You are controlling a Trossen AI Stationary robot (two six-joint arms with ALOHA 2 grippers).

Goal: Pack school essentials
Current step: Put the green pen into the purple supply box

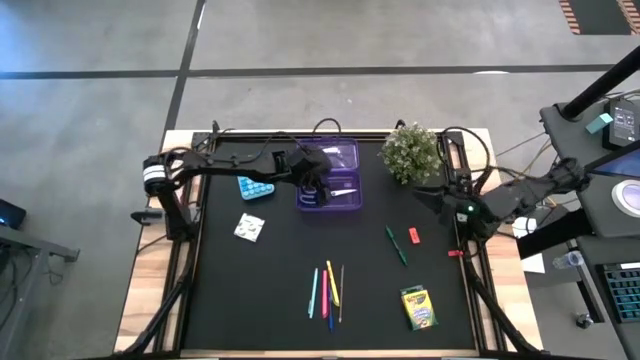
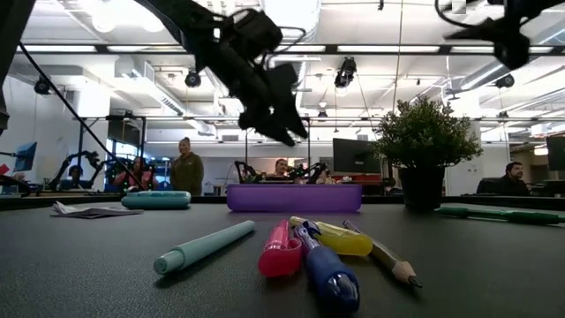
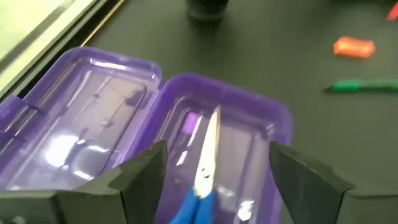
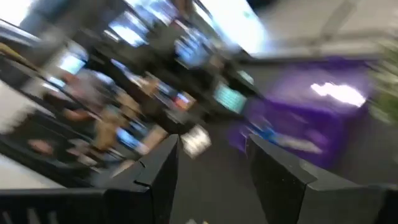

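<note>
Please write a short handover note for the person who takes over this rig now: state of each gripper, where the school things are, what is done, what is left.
Left gripper: open, above the purple case; blue-handled scissors lie inside.
Right gripper: open, empty, at the table's right edge beside the potted plant.
Done: scissors packed.
Left on the table: pens, crayon box, green marker, small red block, white packet, light blue item.

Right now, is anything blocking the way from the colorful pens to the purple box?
Nothing visible does. The pens lie at the table's near edge, and the black mat between them and the purple box is bare. The left gripper hangs open above the box, where the scissors already lie.
</note>
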